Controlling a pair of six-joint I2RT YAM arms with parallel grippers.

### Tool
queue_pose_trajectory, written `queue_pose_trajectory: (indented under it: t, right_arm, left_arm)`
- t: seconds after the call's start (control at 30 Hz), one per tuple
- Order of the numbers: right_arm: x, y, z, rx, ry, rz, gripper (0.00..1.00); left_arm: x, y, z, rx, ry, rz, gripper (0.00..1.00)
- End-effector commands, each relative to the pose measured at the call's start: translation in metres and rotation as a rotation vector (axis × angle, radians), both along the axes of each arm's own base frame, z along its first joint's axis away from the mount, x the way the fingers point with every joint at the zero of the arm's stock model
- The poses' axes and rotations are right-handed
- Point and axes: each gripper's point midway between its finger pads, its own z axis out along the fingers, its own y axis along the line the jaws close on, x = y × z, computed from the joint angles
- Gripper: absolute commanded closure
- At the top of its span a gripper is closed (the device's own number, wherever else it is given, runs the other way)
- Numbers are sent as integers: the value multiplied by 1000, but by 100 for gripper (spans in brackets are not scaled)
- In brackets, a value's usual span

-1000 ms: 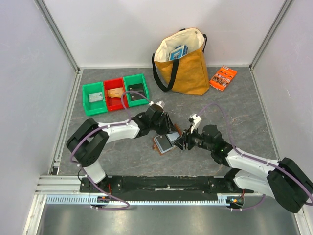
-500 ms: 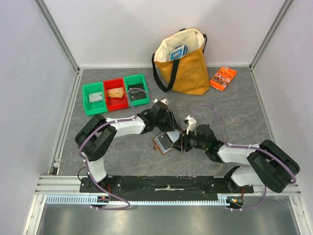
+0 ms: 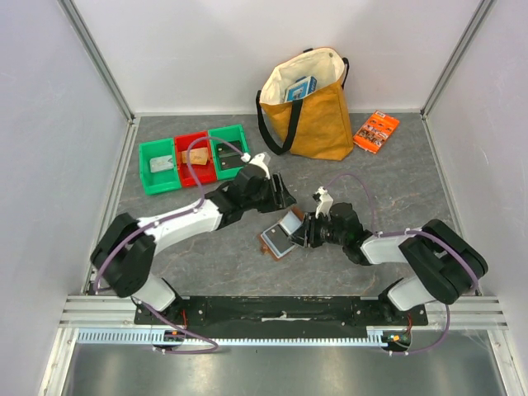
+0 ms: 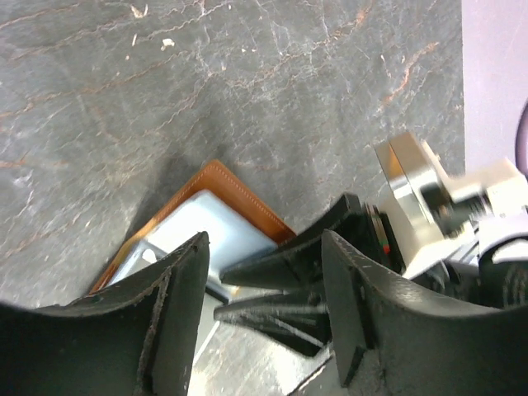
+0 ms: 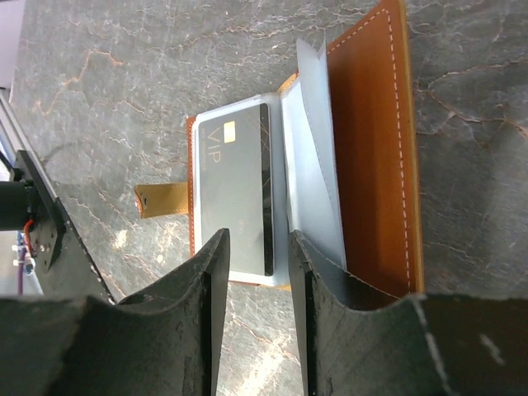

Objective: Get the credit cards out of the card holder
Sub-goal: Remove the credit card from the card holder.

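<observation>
Arm bases are bolted at the near edge of the grey stone-pattern table (image 3: 396, 190). Both arms are angled inward, so the tools meet mid-table.

The card holder (image 3: 276, 242) is found there, just beyond the bases. It lies open: brown stitched leather outside, pale grey-blue pockets inside, with one leaf raised on the right arm's side. In the right wrist view a grey credit card (image 5: 235, 190) marked "VIP", with a gold chip, is seen seated flat in one pocket. A small brown tab (image 5: 161, 200) projects from the holder edge next to it.

The right gripper (image 5: 257, 246) is set low over the open holder from the right. Its jaws are narrowly apart, and the card's dark edge and the pocket fold are seen through the gap. Whether anything is pinched cannot be told.

The left gripper (image 4: 264, 318) is held just past the holder on its far-left side, above the table. Its jaws are part open with nothing between them. The holder's corner and the right gripper's black fingers are seen through the gap.

Further back on the left, three bins (image 3: 194, 157) are lined up touching, green, red, green, each with a small item inside.

Against the back wall a mustard tote bag (image 3: 318, 124) with black handles is stood upright, with a blue-and-white box inside it. An orange packet (image 3: 376, 129) lies flat just to its right.
</observation>
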Motion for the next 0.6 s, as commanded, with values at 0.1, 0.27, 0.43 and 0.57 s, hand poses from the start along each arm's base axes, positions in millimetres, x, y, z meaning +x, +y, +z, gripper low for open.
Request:
queue_pose_trajectory:
  t: [0.1,0.27,0.43,0.57]
  right_arm:
    - [16,16,22,94,-13,20,61]
    - [18,20,21,94,6,39,62]
    - [18,21,14,83,30,54,64]
    - [20,18,8,65,39,44,64]
  left_arm:
    - [-42,38,-15,91,17,-18,46]
    - [-75,47,-48,133,114,-69,55]
    - [-89,56,-74,177,172,-72,63]
    - [-90,61,-87,222,198,-65,69]
